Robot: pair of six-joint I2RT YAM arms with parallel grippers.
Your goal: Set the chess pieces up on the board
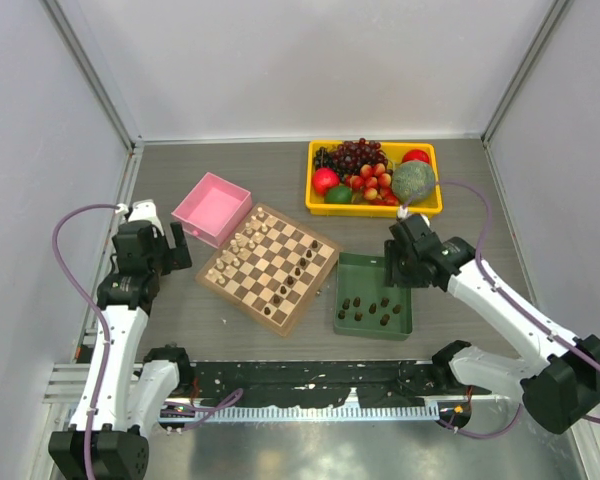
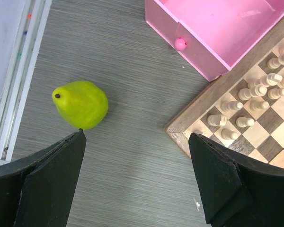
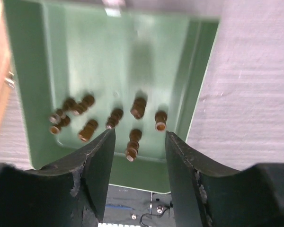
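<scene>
The board (image 1: 242, 285) lies at an angle in the middle of the table. Cream pieces (image 1: 242, 245) stand along its left side and several dark chess pieces (image 1: 298, 272) along its right side. More dark chess pieces (image 1: 370, 308) lie in the green tray (image 1: 365, 272). My right gripper (image 1: 394, 270) hangs open over that tray. In the right wrist view its fingers (image 3: 98, 156) flank a lying dark piece (image 3: 133, 144) below them, and nothing is held. My left gripper (image 2: 136, 137) is open over bare table beside the board's corner (image 2: 180, 128).
A green pear (image 2: 80, 104) lies just ahead of my left finger. A pink box (image 1: 212, 207) touches the board's far-left corner. A yellow bin of fruit and vegetables (image 1: 425, 205) stands at the back right, near my right wrist.
</scene>
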